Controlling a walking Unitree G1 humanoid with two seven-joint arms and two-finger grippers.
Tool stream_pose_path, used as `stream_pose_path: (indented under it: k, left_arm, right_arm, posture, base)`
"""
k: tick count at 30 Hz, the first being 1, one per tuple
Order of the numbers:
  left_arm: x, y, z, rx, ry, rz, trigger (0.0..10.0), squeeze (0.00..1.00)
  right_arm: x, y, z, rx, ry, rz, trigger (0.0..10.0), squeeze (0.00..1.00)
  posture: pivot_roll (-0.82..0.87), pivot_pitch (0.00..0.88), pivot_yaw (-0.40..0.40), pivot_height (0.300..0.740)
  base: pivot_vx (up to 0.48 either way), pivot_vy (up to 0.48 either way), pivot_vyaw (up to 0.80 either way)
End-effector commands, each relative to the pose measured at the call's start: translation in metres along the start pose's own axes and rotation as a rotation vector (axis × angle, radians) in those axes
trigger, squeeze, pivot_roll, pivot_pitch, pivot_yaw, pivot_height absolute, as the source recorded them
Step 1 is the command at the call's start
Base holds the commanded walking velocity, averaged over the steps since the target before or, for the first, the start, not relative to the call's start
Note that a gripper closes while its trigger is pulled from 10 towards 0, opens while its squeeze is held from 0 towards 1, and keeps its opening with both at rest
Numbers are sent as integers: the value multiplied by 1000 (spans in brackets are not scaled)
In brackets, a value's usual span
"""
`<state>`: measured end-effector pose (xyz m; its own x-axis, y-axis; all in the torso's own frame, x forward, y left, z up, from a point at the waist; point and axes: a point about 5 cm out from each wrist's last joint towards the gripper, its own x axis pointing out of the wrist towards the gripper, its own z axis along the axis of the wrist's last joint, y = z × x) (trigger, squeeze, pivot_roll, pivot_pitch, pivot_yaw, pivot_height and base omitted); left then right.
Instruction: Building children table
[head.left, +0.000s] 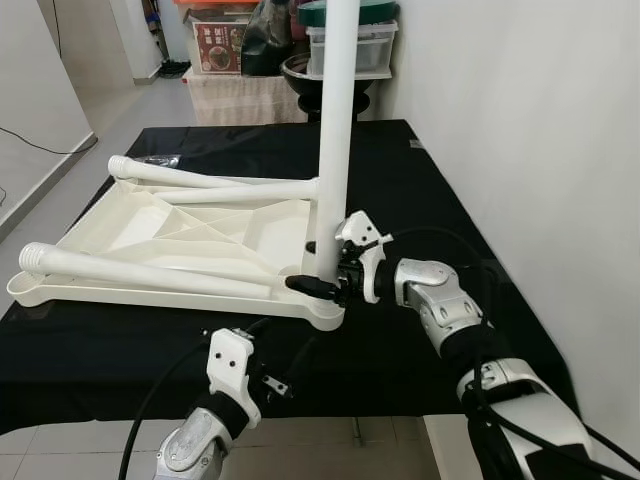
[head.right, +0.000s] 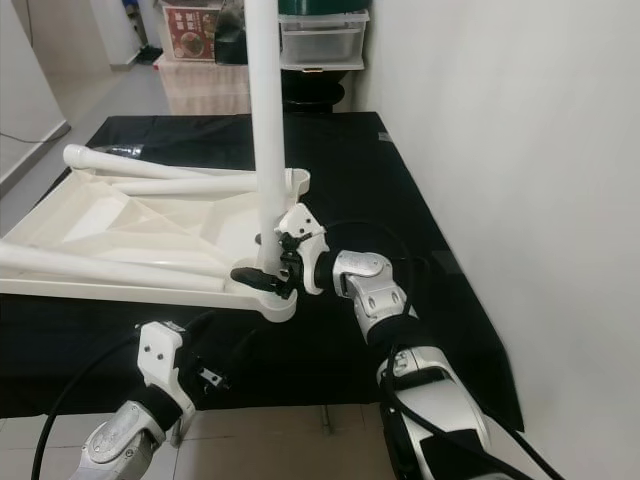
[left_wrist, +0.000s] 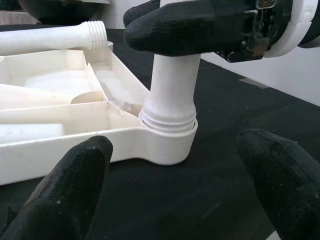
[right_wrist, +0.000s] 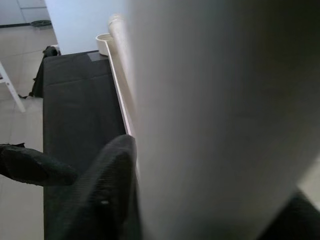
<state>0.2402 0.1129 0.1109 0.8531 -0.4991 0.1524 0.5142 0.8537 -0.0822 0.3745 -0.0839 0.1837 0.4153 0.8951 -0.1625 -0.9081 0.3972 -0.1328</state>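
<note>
On black cloth (head.left: 420, 190), right tool (head.left: 322, 283) clamped on upright table leg (head.left: 335, 140) — left tool (left_wrist: 175, 185) apart, low.

Upright leg (head.right: 266, 120): stands in the near corner socket of the white tabletop (head.right: 110, 225).
Right end effector (head.right: 268, 262): fingers closed around that leg's base.
Left end effector (head.right: 205, 375): low, over the black desk (head.right: 400, 210) edge.
</note>
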Motion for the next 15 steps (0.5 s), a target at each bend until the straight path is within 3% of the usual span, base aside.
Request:
stream_pose_path:
  k: [1,10,11,12,14,15]
  left_arm:
    - [-3,-1,-5,-2,20,6,10000,0]
    - [-3,-2,-6,-7,22,2,10000,0]
    - [-4,-2,-6,-7,22,2,10000,0]
    - [-4,-2,-6,-7,22,2,10000,0]
    - [-5,-1,-5,-8,21,3,10000,0]
    - [-5,-1,-5,-7,21,4,10000,0]
  right_arm:
    - [6,5,1,-11,6,59,0,0]
    - [-3,0,-7,-8,24,39,0,0]
    - [-7,-3,-12,3,25,-37,0,0]
    - [-7,-3,-12,3,25,-37,0,0]
    - [-12,-9,-24,39,42,-212,0,0]
    - [-13,-10,-36,102,39,-417,0,0]
  posture:
    - [48,42,-25,740]
    - [40,44,-21,740]
    - [38,48,-21,740]
    - [38,48,-21,740]
    - [35,52,-22,740]
    - [31,53,-25,740]
  base:
    - [0,0,0]
    - [0,0,0]
    - [0,0,0]
    - [0,0,0]
    - [0,0,0]
    - [0,0,0]
